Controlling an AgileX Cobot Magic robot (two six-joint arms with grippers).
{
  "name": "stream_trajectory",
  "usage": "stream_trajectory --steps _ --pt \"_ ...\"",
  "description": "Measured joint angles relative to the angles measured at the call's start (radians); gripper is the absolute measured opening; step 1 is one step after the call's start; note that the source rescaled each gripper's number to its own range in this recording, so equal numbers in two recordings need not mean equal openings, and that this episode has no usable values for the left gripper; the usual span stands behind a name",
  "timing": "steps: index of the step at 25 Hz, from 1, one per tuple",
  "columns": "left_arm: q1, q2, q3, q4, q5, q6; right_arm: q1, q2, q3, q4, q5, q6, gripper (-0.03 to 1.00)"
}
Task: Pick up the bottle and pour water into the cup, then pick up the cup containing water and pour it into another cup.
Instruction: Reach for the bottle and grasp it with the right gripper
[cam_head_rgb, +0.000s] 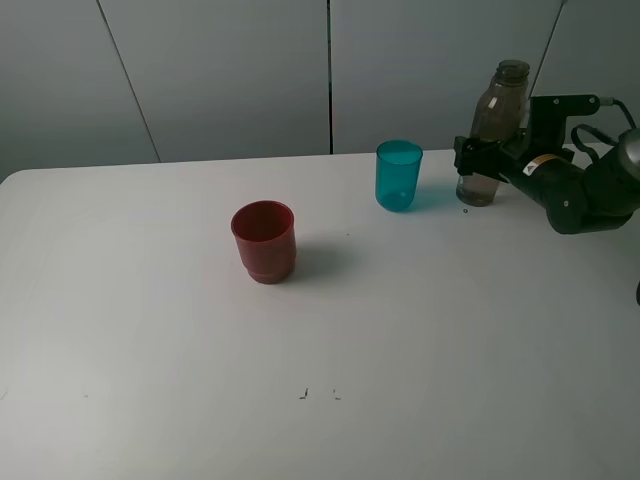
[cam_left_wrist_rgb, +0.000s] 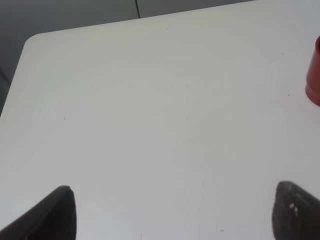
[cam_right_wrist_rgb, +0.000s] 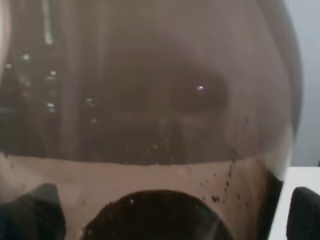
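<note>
Right gripper (cam_head_rgb: 480, 168) sits spread wide around the bottle (cam_head_rgb: 497, 105) low down, at the far right of the table (cam_head_rgb: 150, 340) near the teal cup (cam_head_rgb: 399, 176), so I'd guess a crooked squeeze tips it cupward.

A robot lab is suggested; a bare white desk (cam_head_rgb: 140, 340) is backed by plain grey wall panels (cam_head_rgb: 220, 70); a black robot arm (cam_head_rgb: 590, 195) is seen over it; a red cup (cam_head_rgb: 264, 240), teal cup (cam_head_rgb: 399, 175) and bottle (cam_head_rgb: 495, 115) are laid out as props.
</note>
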Motion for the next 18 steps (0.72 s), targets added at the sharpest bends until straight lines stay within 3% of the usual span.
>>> stream_trajectory --steps 18 --pt "0.000 0.000 0.000 0.000 0.000 0.002 0.000 0.048 -0.041 -0.012 -0.020 0.031 1.00"
